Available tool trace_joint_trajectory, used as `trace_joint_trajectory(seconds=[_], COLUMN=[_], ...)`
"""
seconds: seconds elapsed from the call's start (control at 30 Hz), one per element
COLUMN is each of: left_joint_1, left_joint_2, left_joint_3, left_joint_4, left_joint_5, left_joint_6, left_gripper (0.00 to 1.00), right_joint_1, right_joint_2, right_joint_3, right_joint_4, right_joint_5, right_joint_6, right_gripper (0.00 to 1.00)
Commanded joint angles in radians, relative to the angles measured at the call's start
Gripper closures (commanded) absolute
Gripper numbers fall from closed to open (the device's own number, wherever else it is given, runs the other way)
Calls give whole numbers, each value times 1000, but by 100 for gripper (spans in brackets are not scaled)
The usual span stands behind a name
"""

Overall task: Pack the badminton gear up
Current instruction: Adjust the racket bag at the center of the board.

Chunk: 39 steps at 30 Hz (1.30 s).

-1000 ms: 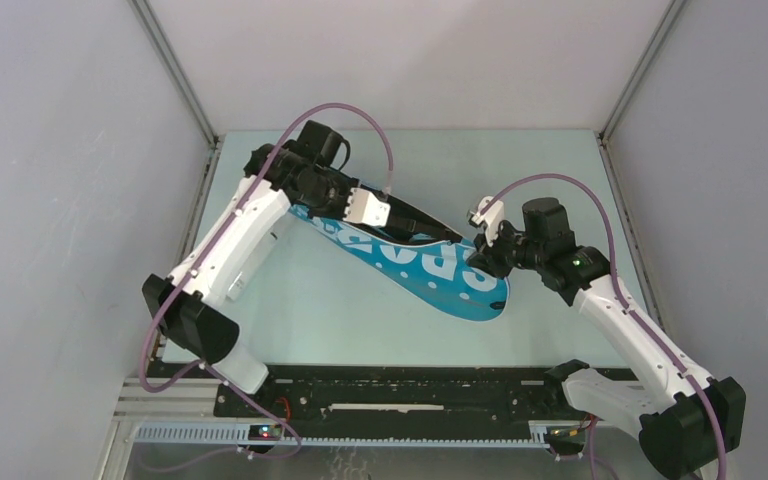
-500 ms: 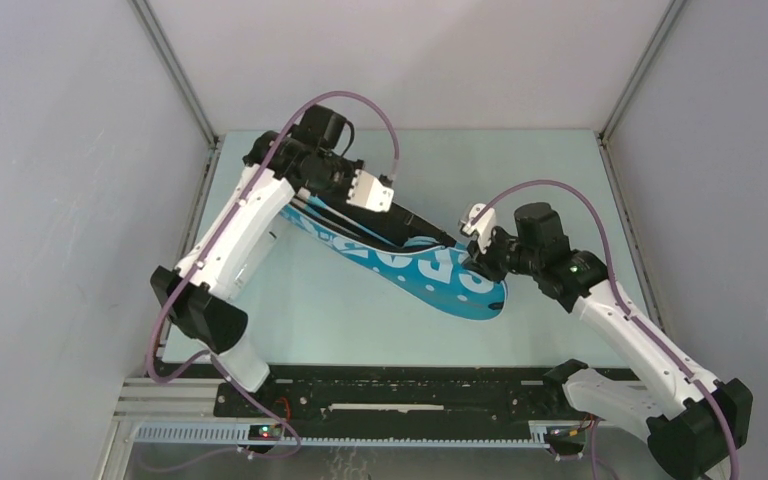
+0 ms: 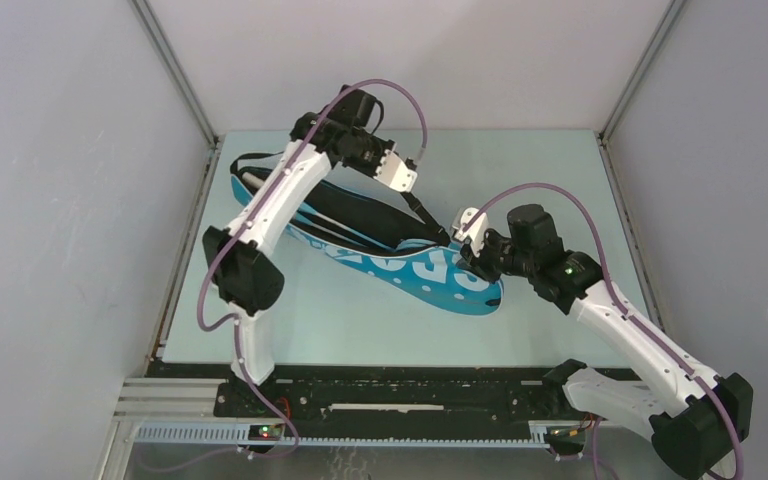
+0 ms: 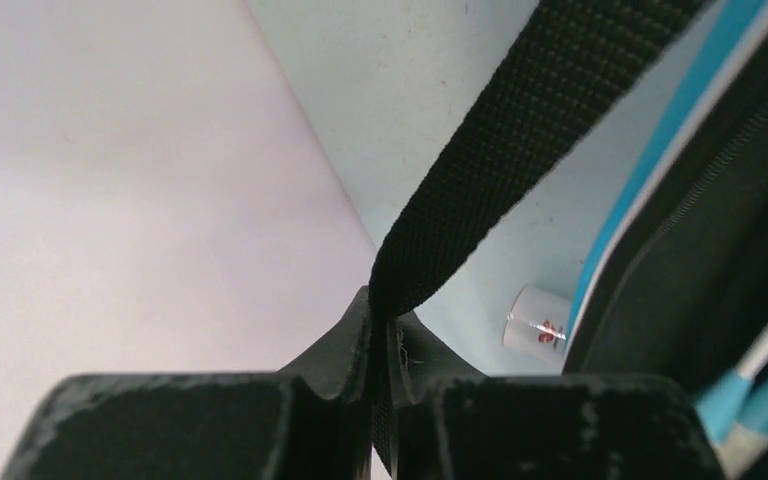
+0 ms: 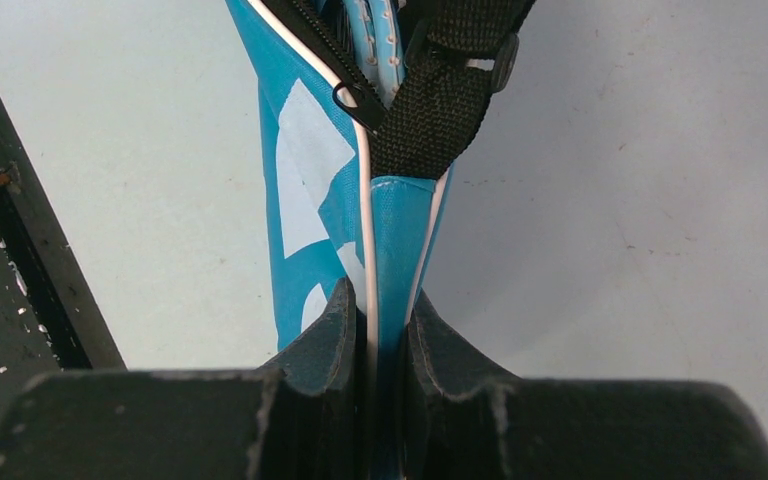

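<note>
The left arm (image 3: 280,200) covers part of the bag (image 3: 440,280). The strap (image 4: 520,130) runs off the top of the left wrist view, and a small white thing (image 4: 538,322) there is too blurry to name.

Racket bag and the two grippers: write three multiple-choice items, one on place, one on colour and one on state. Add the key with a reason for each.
1. Where does the right gripper grip the racket bag?
A. its blue end edge, below the zip pull
B. the middle of its side
C. nowhere

2. What colour is the strap?
A. white
B. red
C. black

3. How is the left gripper?
A. wide open
B. shut on the strap
C. shut on a shuttlecock

Key:
1 A: the right wrist view shows blue fabric pinched in that gripper.
2 C: the left wrist view shows black woven webbing.
3 B: the strap runs down into the closed gripper.
</note>
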State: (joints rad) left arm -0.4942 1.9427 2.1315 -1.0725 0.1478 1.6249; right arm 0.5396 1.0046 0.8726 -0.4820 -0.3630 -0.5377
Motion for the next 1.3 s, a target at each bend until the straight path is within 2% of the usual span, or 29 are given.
trace_joint_trajectory(seconds=[0.0, 0.07, 0.13, 0.37, 0.5, 0.57, 0.6, 0.77, 0.9, 0.97, 1.03, 1.17, 1.27], left_joint_1=[47, 48, 46, 47, 62, 68, 71, 114, 158, 166, 164, 141, 93], left_joint_2=[61, 83, 96, 92, 43, 22, 13, -41, -96, -159, -229, -365, -491], left_joint_3=[48, 20, -14, -92, -94, -93, -93, -79, -52, -71, -139, -366, -578], left_joint_4=[106, 99, 91, 74, 65, 50, 43, 54, 60, 42, 69, 193, 378], left_joint_5=[29, 68, 93, 139, 150, 139, 127, 107, 155, 209, 303, 539, 621], left_joint_6=[47, 46, 54, 38, 20, 27, 33, 23, -42, -123, -273, -677, -1015], left_gripper=[86, 77, 74, 67, 48, 28, 22, 11, 0, 0, 0, 8, 11], right_joint_1=[14, 15, 14, 14, 14, 15, 15, 16, 16, 16, 16, 17, 17], right_joint_2=[13, 10, 8, 21, 32, 34, 34, 29, 27, 29, 30, 19, 21], right_joint_3=[-35, -35, -35, -35, -35, -35, -35, -35, -35, -31, -20, -18, -13], right_joint_4=[-92, -88, -87, -77, -73, -73, -73, -78, -78, -76, -77, -57, -54], right_joint_5=[64, 70, 74, 82, 78, 75, 75, 72, 70, 69, 67, 80, 77], right_joint_6=[-65, -66, -65, -57, -51, -49, -47, -42, -39, -33, -23, -10, -10], right_gripper=[100, 100, 100, 100, 100, 100, 100, 100, 100, 100, 100, 100, 100])
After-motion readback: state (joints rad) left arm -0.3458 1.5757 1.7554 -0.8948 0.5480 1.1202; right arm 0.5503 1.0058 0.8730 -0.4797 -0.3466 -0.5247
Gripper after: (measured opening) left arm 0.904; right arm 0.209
